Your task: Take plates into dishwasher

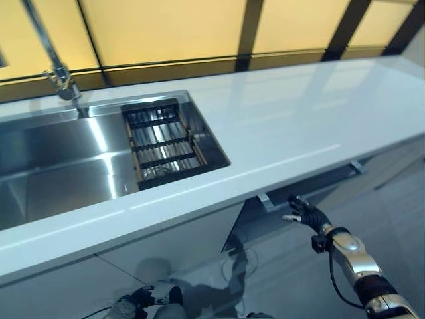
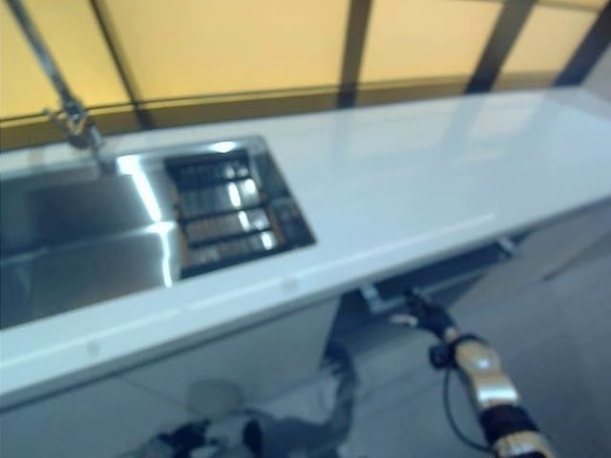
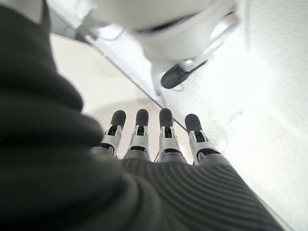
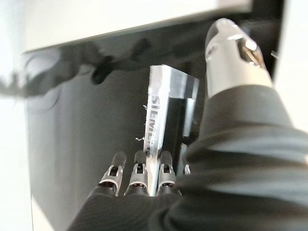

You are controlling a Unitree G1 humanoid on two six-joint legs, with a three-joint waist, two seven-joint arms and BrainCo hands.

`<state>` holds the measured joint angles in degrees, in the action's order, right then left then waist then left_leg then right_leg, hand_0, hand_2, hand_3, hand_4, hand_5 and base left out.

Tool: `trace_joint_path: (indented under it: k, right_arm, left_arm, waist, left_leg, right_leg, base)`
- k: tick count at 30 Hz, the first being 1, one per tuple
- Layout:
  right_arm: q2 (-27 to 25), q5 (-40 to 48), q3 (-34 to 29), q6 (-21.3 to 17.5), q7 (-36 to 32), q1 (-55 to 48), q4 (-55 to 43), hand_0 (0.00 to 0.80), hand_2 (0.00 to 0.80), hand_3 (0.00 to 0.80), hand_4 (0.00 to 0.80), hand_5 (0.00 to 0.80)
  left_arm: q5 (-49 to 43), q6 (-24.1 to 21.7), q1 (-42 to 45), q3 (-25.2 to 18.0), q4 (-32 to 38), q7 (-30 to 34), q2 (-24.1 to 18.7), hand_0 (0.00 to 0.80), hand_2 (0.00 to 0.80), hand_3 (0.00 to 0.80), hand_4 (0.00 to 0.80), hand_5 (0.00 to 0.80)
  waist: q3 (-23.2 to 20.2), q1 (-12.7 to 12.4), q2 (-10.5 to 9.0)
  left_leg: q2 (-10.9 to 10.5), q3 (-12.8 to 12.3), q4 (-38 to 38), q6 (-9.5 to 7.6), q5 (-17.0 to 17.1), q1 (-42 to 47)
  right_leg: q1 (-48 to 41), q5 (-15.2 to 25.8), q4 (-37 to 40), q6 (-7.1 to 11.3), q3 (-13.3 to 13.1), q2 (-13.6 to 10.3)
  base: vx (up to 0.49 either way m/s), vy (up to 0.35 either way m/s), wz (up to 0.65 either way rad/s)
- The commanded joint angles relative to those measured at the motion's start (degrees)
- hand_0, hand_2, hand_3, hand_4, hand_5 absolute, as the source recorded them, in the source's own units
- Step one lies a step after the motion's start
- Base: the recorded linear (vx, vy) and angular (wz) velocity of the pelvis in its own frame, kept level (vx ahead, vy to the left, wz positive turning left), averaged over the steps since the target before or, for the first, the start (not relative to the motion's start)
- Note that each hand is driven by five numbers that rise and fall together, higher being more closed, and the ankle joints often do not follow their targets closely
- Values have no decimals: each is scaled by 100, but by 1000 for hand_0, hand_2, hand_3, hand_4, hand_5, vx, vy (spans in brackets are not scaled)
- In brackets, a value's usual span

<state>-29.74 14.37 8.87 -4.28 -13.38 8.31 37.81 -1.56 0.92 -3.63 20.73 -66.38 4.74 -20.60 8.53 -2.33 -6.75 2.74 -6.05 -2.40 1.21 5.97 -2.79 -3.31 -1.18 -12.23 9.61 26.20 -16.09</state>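
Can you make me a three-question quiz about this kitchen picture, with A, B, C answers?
1. Where is the rack?
A. in the sink
B. on the floor
C. on the counter

2. What colour is the counter?
A. red
B. white
C. green

3. How are the right hand fingers?
A. curled round a plate
B. made into a fist
C. straight, reaching at the dishwasher handle

Answers: 1 A, it sits in the sink by its right wall. 2 B, the top is plain white. 3 C, the right wrist view shows them straight.
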Motion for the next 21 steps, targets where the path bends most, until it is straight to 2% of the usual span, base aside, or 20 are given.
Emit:
trace_joint_path:
  k: [1,5,6,7,9,11,13,15,17,21]
  right_arm:
    - [746,-834,961,434,41,195,775,0,0,0,0,0]
    - [998,-508,718,395,641,-8,1967,0,0,0,0,0]
    - [1087,-582,554,333,725,-83,2370,0,0,0,0,0]
    - [1114,-632,503,301,756,-104,2520,0,0,0,0,0]
    - [1139,-676,396,213,825,-206,2902,0,0,0,0,0]
    - [1167,-523,324,156,898,-299,3087,0,0,0,0,0]
    - [1194,-460,279,158,878,-345,3129,0,0,0,0,0]
    - [1260,-576,211,56,892,-440,3187,0,0,0,0,0]
    - [1314,-659,185,-215,1159,-525,3178,0,0,0,0,0]
    - [1341,-358,-11,-977,1555,-715,2917,0,0,0,0,0]
  left_arm:
    - [-151,-2,-174,51,17,-59,169,0,0,0,0,0]
    - [-102,2,-330,79,-167,-73,136,0,0,0,0,0]
    - [-89,-1,-352,68,-234,-90,125,0,0,0,0,0]
    - [-81,-7,-359,72,-261,-101,121,0,0,0,0,0]
    - [-115,55,-387,50,-303,-138,110,0,0,0,0,0]
    - [-71,54,-421,68,-389,-197,106,0,0,0,0,0]
    - [-36,30,-423,23,-436,-228,105,0,0,0,0,0]
    - [156,-21,-386,-182,-483,-296,100,0,0,0,0,0]
    - [304,-98,-319,-368,-503,-316,104,0,0,0,0,0]
    - [518,-156,-190,-564,-525,-388,151,0,0,0,0,0]
  waist:
    - [211,-427,438]
    - [115,-351,433]
    - [112,-294,415]
    - [92,-272,419]
    - [81,-145,415]
    - [70,-2,390]
    - [58,34,377]
    - [6,21,366]
    - [-50,-21,353]
    - [-136,11,350]
  left_leg:
    - [-405,17,-189,-619,-574,519]
    - [-398,403,-122,-690,-591,440]
    - [-413,518,-100,-704,-614,440]
    - [-403,560,-96,-704,-612,420]
    - [-366,753,-109,-673,-593,397]
    - [-374,911,-123,-650,-565,371]
    - [-390,930,-126,-651,-556,342]
    - [-358,808,-127,-610,-485,267]
    - [-326,706,-125,-556,-433,225]
    - [-205,618,-106,-438,-350,170]
  right_leg:
    - [398,1610,-1191,134,-1139,-411]
    - [419,1716,-1339,95,-1721,-212]
    - [435,1705,-1324,83,-1954,-101]
    - [463,1718,-1290,75,-2030,-44]
    - [583,1475,-983,-16,-2425,301]
    - [687,1135,-616,-104,-2691,640]
    - [714,1093,-617,-106,-2744,708]
    - [550,867,-504,-124,-2632,760]
    - [375,657,-282,-131,-2466,790]
    - [184,318,84,-184,-2453,921]
  base:
    - [29,58,85]
    - [-1,-18,95]
    - [-19,-81,65]
    - [-29,-106,57]
    - [-39,-147,77]
    - [-49,-144,62]
    - [-81,-84,26]
    - [-160,-124,48]
    - [-154,-144,48]
    - [-142,-142,-2]
